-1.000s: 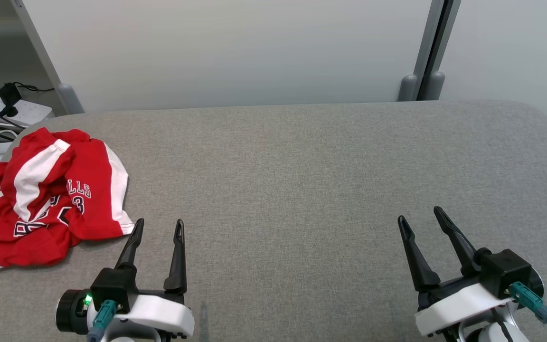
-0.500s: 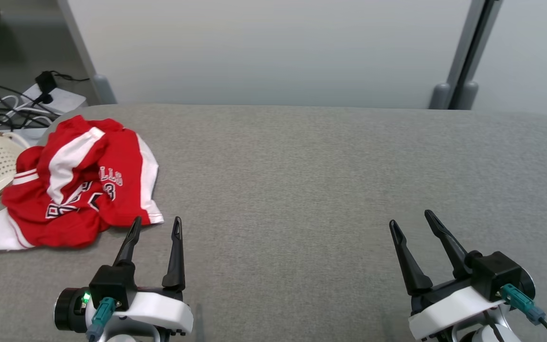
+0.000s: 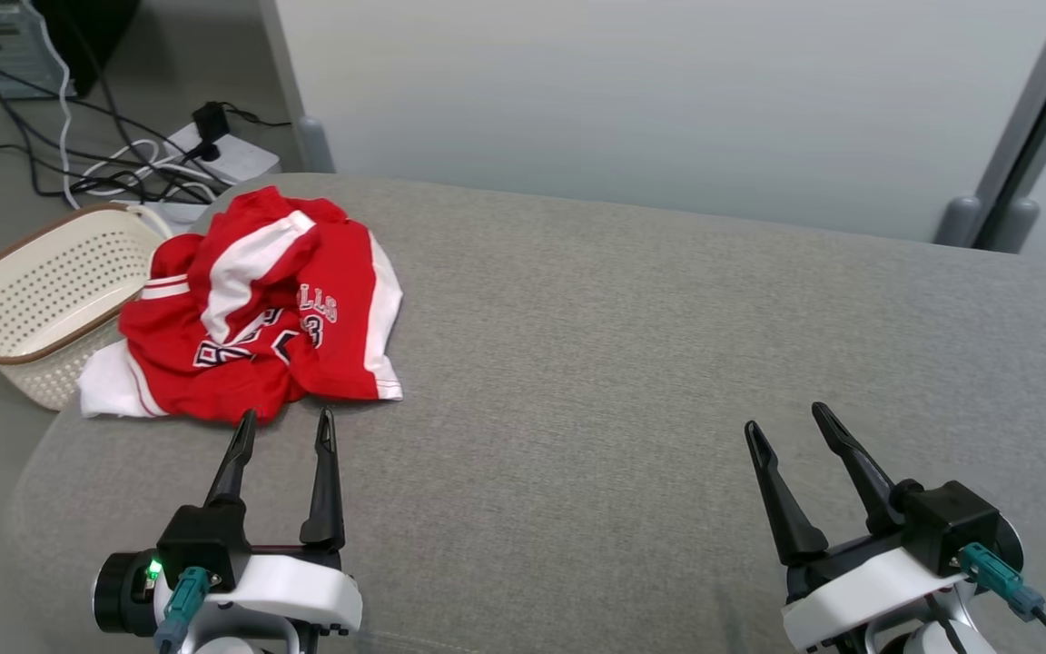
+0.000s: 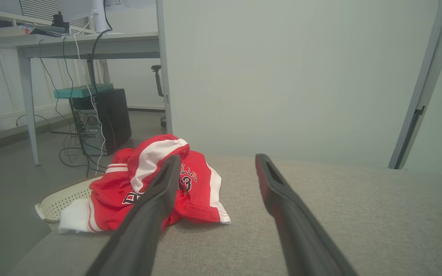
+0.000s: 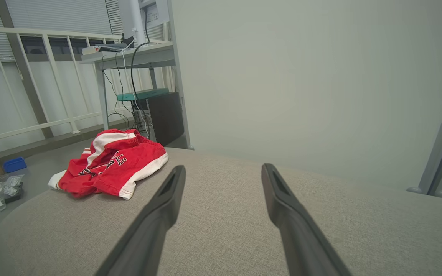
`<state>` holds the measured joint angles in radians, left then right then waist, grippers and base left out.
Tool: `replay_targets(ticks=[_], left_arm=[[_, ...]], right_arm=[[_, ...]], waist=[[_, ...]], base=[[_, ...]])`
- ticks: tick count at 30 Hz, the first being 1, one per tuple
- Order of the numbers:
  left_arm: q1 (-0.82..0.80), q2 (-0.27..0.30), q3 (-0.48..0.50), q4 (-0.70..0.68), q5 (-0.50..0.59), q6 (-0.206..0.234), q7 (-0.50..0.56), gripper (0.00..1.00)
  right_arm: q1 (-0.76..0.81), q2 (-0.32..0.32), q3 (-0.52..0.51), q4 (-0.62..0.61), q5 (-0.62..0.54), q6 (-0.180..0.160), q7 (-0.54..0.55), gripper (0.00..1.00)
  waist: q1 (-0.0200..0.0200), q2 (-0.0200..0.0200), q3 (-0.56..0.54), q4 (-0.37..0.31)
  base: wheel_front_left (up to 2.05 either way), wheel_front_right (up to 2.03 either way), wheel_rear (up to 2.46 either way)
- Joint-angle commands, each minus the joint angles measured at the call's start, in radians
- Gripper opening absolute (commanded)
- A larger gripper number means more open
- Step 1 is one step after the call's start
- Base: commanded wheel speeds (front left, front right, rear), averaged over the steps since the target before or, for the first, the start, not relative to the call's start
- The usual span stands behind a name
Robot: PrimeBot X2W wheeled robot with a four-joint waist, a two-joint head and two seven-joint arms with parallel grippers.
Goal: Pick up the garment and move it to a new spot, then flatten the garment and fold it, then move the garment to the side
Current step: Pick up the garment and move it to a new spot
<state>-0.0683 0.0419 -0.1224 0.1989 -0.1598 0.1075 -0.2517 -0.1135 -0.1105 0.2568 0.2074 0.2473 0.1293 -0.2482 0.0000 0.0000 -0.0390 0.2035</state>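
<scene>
The garment [image 3: 260,313] is a red and white jersey with dark lettering, lying crumpled at the far left corner of the grey padded table [image 3: 650,363]. One white edge hangs toward the table's left rim. My left gripper [image 3: 285,418] stands open just short of the jersey's near edge, nothing between its fingers. In the left wrist view the garment [image 4: 198,188] lies ahead and to the left of the open left gripper [image 4: 217,157]. My right gripper [image 3: 786,418] is open over bare table at the lower right, far from the jersey; its wrist view has the garment [image 5: 113,168] far left.
A cream perforated basket [image 3: 42,304] with a brown rim sits on the floor beside the table's left end. Cables and a power strip [image 3: 214,154] lie behind it. A pale partition wall [image 3: 668,100] runs along the table's far edge. A desk and computer tower [image 4: 102,119] stand beyond.
The head camera has turned left, so the jersey, basket and cables now sit further right in the picture. Both grippers stay open but have shifted and turned a little.
</scene>
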Motion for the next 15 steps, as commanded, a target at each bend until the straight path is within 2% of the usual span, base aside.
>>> replay_targets(ticks=[1,15], left_arm=[[-0.033,0.008,0.029,-0.033,0.0,0.011,-0.01,1.0],[-0.024,0.008,0.045,-0.043,-0.006,0.011,-0.01,1.0]], right_arm=[[-0.022,-0.01,0.012,-0.025,0.006,0.001,-0.014,1.0],[-0.014,-0.005,0.006,-0.022,0.019,0.001,-0.014,1.0]], waist=[[0.0,0.0,0.001,0.026],[0.0,0.0,0.001,0.095]], base=[[0.0,0.0,0.0],[0.0,0.0,0.0]])
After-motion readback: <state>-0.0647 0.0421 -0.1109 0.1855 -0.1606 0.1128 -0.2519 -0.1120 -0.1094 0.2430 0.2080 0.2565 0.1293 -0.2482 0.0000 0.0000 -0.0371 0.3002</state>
